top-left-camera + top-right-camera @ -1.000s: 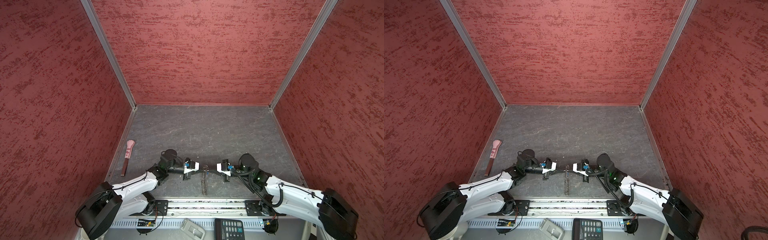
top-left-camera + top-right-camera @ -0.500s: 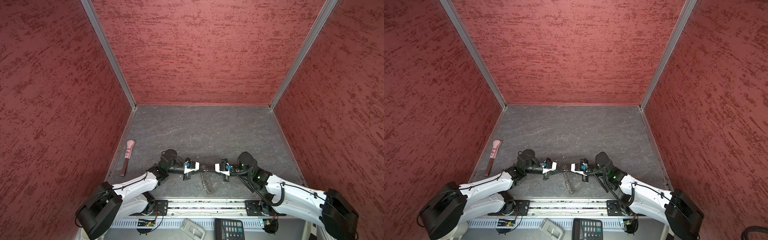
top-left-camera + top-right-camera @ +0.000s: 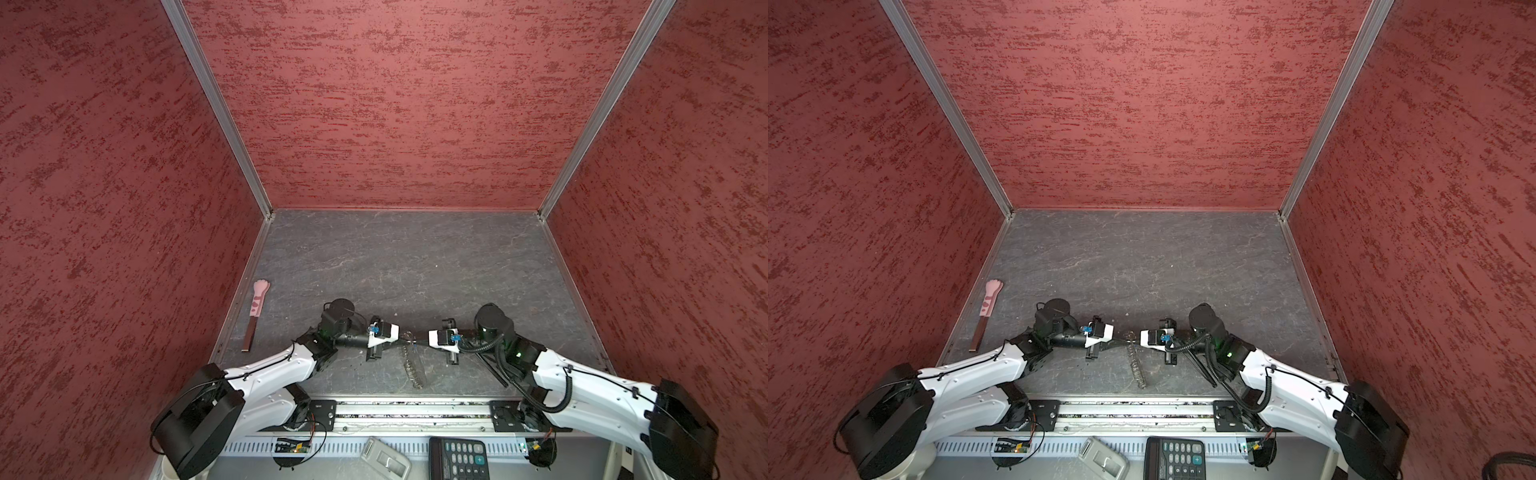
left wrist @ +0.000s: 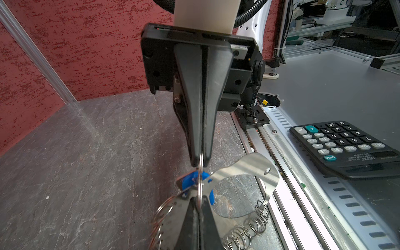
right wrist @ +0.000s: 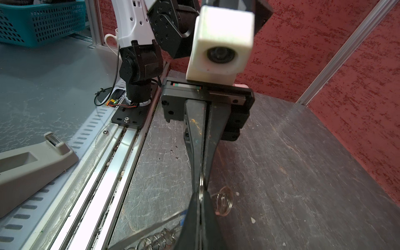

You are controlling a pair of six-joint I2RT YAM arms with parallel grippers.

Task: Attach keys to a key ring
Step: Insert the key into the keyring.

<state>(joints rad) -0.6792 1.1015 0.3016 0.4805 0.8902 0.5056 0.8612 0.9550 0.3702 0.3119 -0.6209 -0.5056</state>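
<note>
Up close, the left wrist view shows a small blue plastic key tag threaded on a thin silver ring seen edge-on. The left claw and the right claw meet tip to tip, each pressed together on that ring from opposite ends. Just beside the tag hangs the shiny flat metal key ring with a wide oval opening. A row of small silver wire links trails below it. Whether tag and key ring are joined I cannot tell. A black desk calculator shows its keys here.

From the right wrist view the oval is hidden. Only a sliver of blue shows by the right claw, with the ring pinched between it and the left claw. A grey tape dispenser appears here, and a teal plastic basket seen in this view alone.

In both top views the claws meet above the tabletop's near edge, and the links run toward the front rail. The tag is too small to make out. A pink paw-tipped stick lies by the left wall. The tabletop is dark grey and stone-veined, enclosed by red textured walls.
</note>
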